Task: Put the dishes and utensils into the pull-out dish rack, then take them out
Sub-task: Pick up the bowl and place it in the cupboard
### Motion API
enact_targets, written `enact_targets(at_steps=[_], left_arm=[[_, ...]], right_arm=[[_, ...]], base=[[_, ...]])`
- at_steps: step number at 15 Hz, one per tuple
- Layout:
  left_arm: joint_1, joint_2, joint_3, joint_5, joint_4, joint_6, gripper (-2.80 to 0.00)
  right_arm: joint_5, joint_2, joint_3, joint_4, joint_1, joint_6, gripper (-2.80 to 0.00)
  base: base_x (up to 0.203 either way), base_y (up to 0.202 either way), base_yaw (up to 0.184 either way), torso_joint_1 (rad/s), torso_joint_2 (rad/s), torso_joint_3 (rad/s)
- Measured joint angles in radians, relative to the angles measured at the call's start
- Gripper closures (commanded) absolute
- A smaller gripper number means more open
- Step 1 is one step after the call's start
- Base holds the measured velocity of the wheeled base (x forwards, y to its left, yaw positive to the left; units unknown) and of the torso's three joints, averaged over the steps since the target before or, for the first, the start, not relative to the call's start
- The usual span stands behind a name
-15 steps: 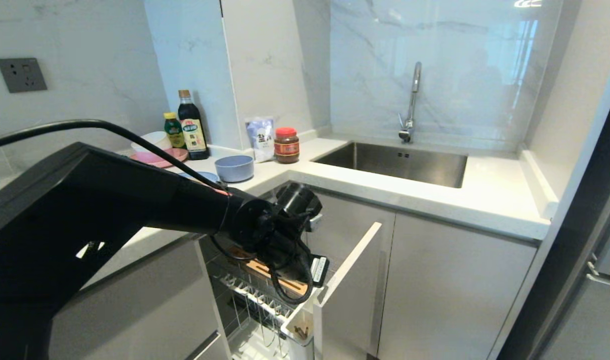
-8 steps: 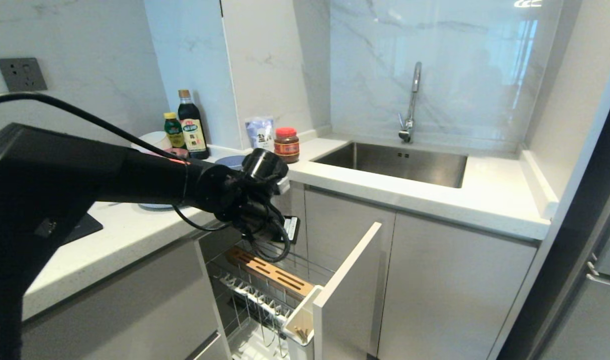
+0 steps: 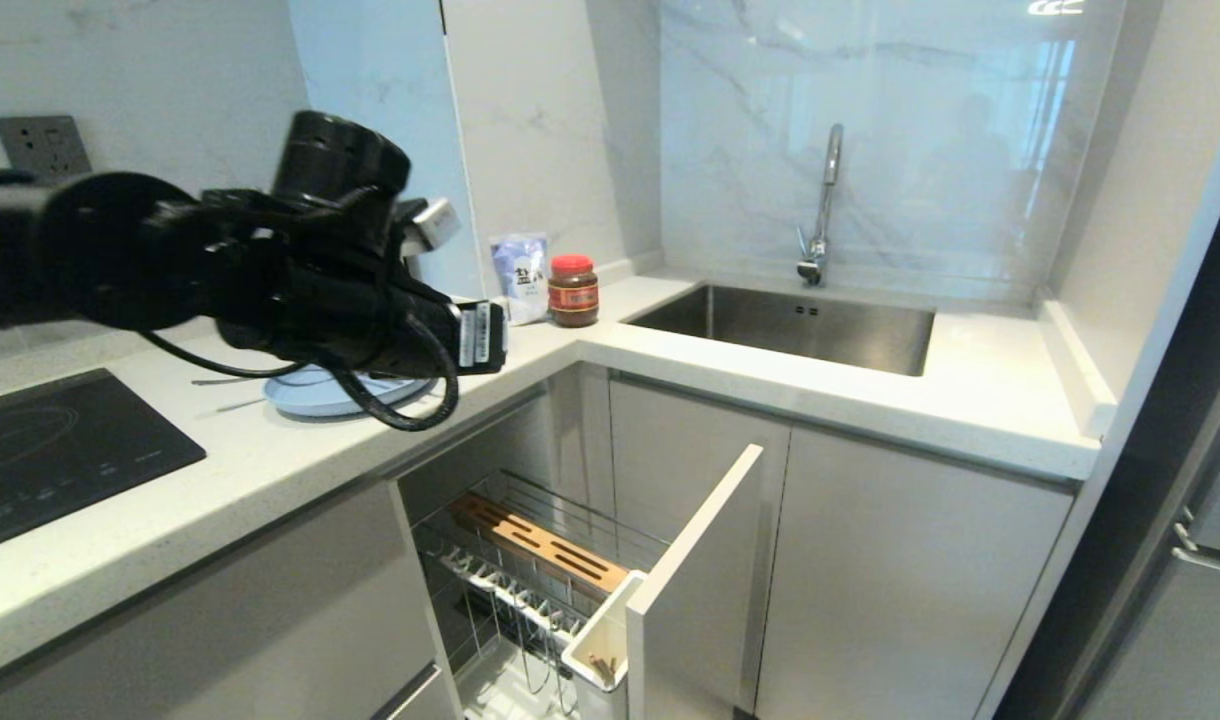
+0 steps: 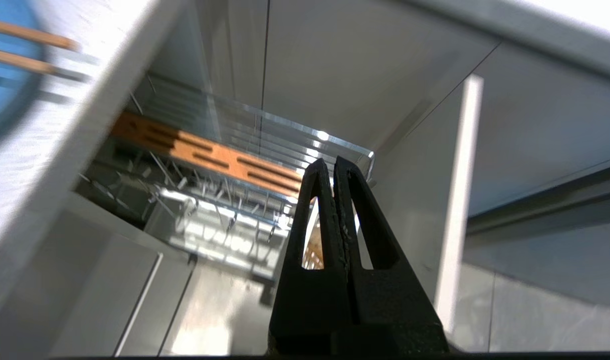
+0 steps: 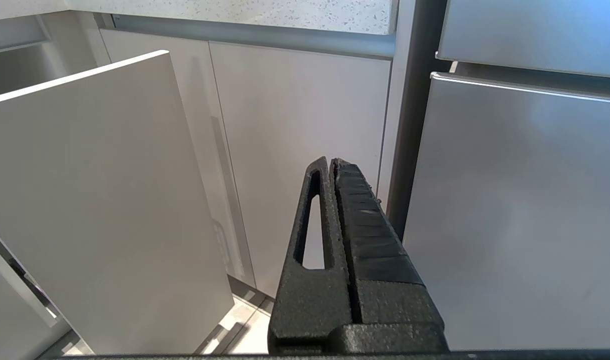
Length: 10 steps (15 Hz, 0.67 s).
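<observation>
The pull-out dish rack (image 3: 530, 590) stands drawn out below the counter, with its wooden strip (image 3: 540, 545), white caddy (image 3: 592, 652) and white front (image 3: 695, 580). My left arm (image 3: 350, 290) hangs above the counter's corner, over the pale blue plate (image 3: 315, 398). The left gripper (image 4: 330, 162) is shut with nothing in it and looks down at the rack (image 4: 210, 160). Two chopsticks (image 4: 25, 42) lie across the plate (image 4: 2, 95). The bowl is hidden behind the arm, and I cannot make out the fork. My right gripper (image 5: 332, 161) is shut and parked low by the cabinet fronts.
A sink (image 3: 790, 325) with a faucet (image 3: 825, 200) lies in the counter at the right. A red-lidded jar (image 3: 573, 290) and a bag (image 3: 520, 272) stand at the back corner. A black hob (image 3: 60, 450) is at the left, a steel fridge (image 3: 1210, 530) at the far right.
My left arm has risen from just over the rack and swung left to above the counter, staying shut. It now covers the bowl and bottles and uncovers the rack and hob.
</observation>
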<state>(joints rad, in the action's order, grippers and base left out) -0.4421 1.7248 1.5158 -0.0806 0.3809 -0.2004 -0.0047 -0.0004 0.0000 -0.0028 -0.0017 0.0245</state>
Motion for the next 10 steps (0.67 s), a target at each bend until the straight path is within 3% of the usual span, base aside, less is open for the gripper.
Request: enact_targets(at_steps=[5, 10], left_arm=[[0.038, -0.336, -0.115, 0.003, 0.004, 0.018, 0.00], [0.231, -0.784, -0.320, 0.013, 0.003, 0.146, 0.00]], right_arm=[[0.000, 0.000, 0.000, 0.000, 0.000, 0.000, 0.00], [0.000, 0.000, 0.000, 0.000, 0.000, 0.000, 0.00]], base=[[0.000, 0.000, 0.000, 0.000, 0.00, 0.000], [0.000, 0.000, 0.000, 0.000, 0.00, 0.000]])
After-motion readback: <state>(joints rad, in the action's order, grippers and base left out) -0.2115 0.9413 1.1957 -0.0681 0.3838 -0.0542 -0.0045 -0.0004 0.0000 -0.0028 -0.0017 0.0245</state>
